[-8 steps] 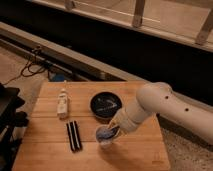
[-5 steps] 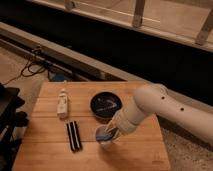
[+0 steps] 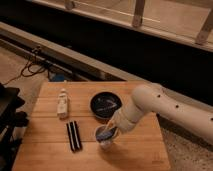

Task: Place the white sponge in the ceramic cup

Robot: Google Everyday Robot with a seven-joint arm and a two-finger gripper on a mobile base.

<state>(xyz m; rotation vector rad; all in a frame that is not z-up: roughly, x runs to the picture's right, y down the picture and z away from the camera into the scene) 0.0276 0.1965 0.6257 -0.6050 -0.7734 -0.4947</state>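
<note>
The ceramic cup (image 3: 104, 137), small and pale with a bluish-grey inside, stands on the wooden table (image 3: 140, 150) near the front middle. My gripper (image 3: 111, 131) hangs from the white arm (image 3: 150, 105), which comes in from the right. It sits right over the cup's mouth and partly hides it. I cannot make out a white sponge at the gripper or in the cup. A small pale patch shows at the cup's near side (image 3: 105, 145).
A wide, shallow black bowl (image 3: 105, 105) stands just behind the cup. A black striped flat object (image 3: 74, 136) lies left of the cup. A small white oblong object (image 3: 62, 103) lies at the table's left. A dark rail runs behind the table.
My gripper has sunk slightly towards the cup's mouth. The cup, bowl and other objects have not moved.
</note>
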